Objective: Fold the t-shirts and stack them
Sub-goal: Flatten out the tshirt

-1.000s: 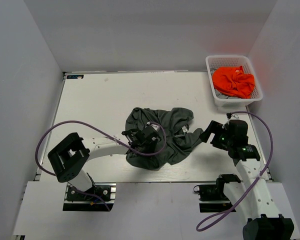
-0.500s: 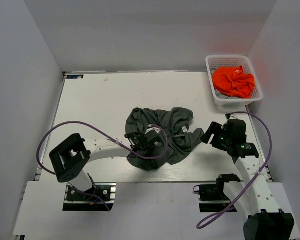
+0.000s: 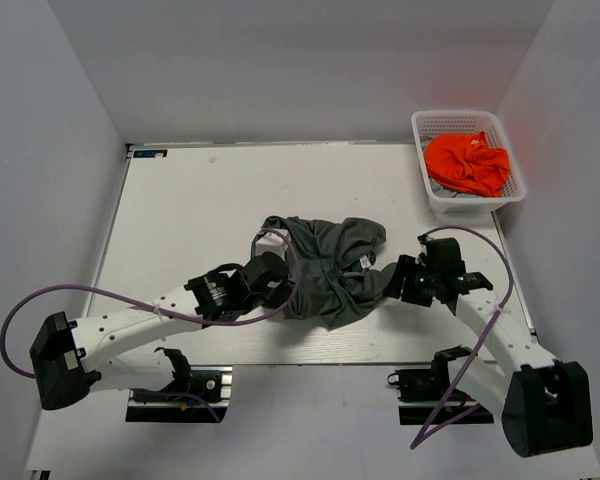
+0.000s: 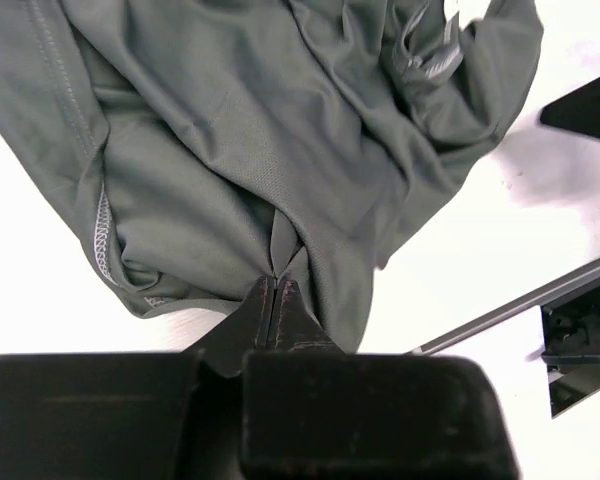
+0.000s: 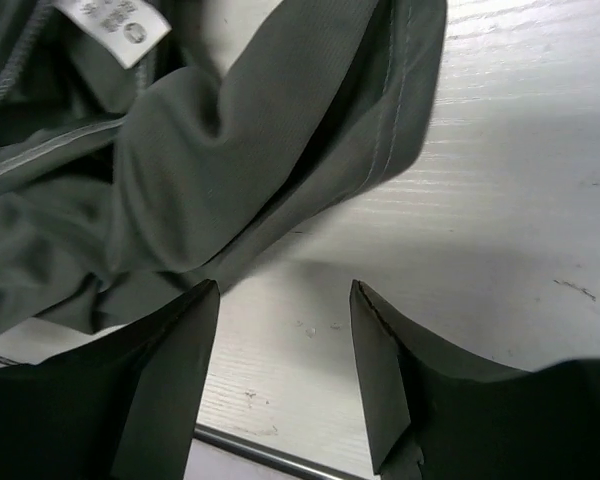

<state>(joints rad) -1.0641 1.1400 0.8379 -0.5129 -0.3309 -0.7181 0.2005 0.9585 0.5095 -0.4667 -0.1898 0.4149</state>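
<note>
A white table [image 3: 180, 200] filled the top view, with both arm bases at its near edge. A grey shirt [image 3: 330, 260] lay crumpled in a loose heap on the near half of the table, roughly midway between the two arms. Its long axis ran left to right, so one end pointed at each arm. A white basket [image 3: 460, 113] sat at the far right corner, well apart from the grey shirt, with an orange shirt [image 3: 467, 163] bunched inside it.

The left gripper [image 4: 273, 290] was at the heap's left, near end. Its jaws were pressed together, pinching a small ridge of grey cloth just in from the hem. The right gripper [image 5: 283, 290] was at the heap's right end with its jaws spread. Only bare table showed between its fingers. A folded flap of the shirt, with a stitched hem, lay just beyond the fingertips, closer to the left finger than the right. The cloth looked close to that finger; whether it touched could not be told. A small white label [image 5: 115, 25] sat further into the heap, past the flap.

Judging from this, the shirt was not yet spread or folded. The right arm was the nearer one to the free flap, and it would need to reach slightly forward into the cloth before closing.
</note>
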